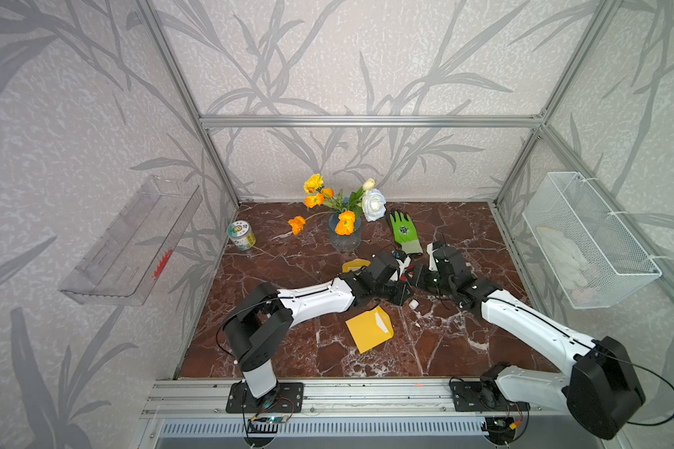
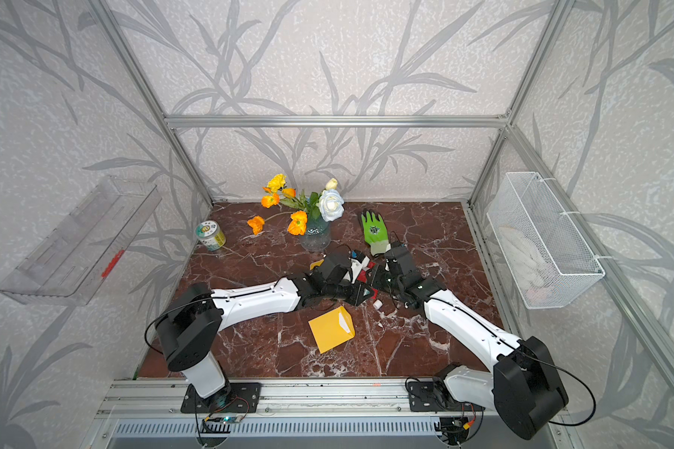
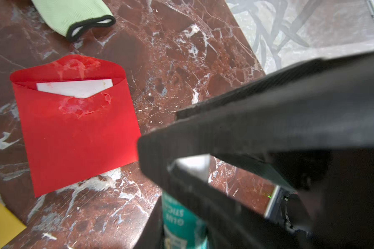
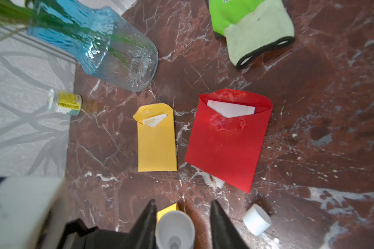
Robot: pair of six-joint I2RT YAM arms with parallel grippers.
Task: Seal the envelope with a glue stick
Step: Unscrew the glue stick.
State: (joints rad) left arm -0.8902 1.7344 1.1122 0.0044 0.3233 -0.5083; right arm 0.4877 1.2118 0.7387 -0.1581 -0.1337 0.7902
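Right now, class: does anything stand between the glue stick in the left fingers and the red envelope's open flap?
The right fingers do. They separate the glue stick from the red envelope. The white cap and green glove lie off that line; the right fingers flank the stick's open end.

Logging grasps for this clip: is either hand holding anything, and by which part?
The left hand grips the glue stick by its teal-labelled body; the right hand is open, holding nothing.
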